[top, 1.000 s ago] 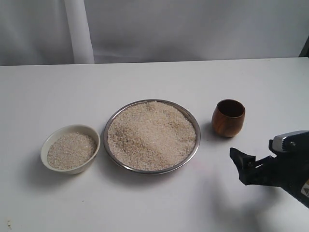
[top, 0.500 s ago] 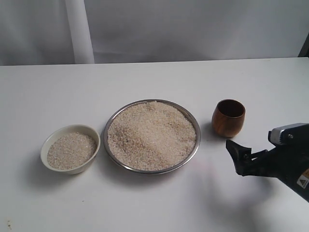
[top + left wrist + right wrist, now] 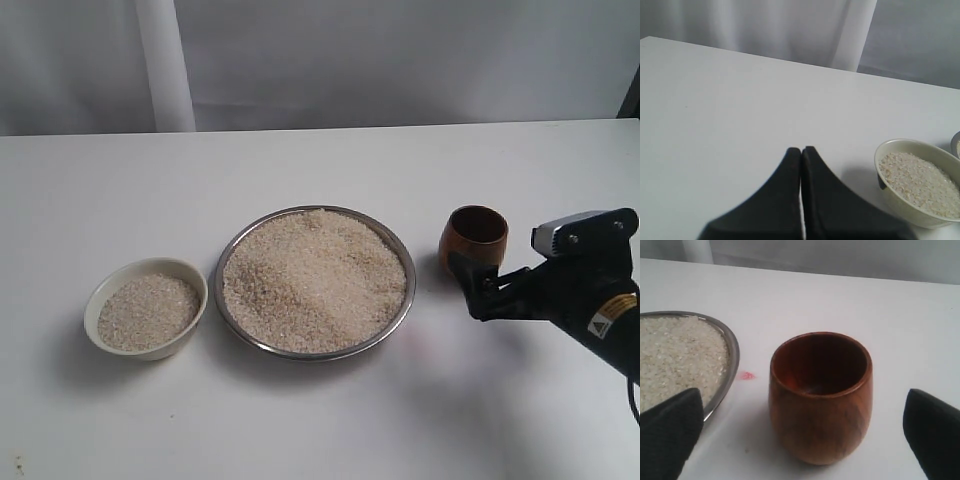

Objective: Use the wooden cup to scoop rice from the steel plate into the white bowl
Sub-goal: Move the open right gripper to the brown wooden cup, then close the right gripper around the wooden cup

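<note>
The steel plate (image 3: 219, 286) sits mid-table, heaped with rice (image 3: 313, 275). Left of it stands the white bowl (image 3: 93, 312), holding a layer of rice (image 3: 148, 311). To the plate's right the wooden cup (image 3: 476, 230) stands upright and empty. My right gripper (image 3: 482, 288) is open, right in front of the cup. In the right wrist view the cup (image 3: 820, 410) stands between the spread fingers (image 3: 671, 432), untouched. My left gripper (image 3: 801, 150) is shut on nothing, beside the bowl (image 3: 892, 149); it is outside the exterior view.
A white table (image 3: 320, 420) carries everything, with a grey curtain behind and a white post (image 3: 165, 65) at the back left. A small red mark (image 3: 746, 375) lies on the table between the plate rim (image 3: 732, 352) and the cup.
My right gripper has moved up and left from the table's near right side to just in front of the wooden cup. Plate, bowl and cup have not moved.
</note>
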